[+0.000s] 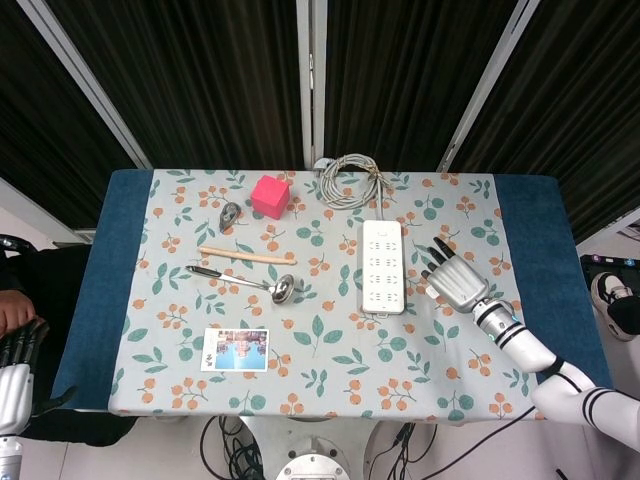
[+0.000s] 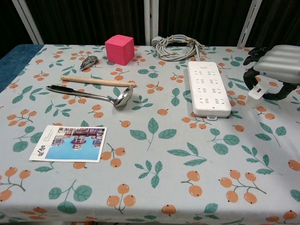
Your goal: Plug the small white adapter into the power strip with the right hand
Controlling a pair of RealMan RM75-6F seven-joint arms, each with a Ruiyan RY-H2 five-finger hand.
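Note:
The small white adapter stands on the tablecloth just right of the white power strip. My right hand is low over the adapter. Its dark fingers curve down on the adapter's left and the thumb curls in on its right, both touching it. In the head view the hand hides most of the adapter. My left hand hangs off the table's left edge, holding nothing.
A coiled grey cable lies behind the strip. A pink cube, wooden stick, metal ladle, small grey object and a photo card occupy the table's left half.

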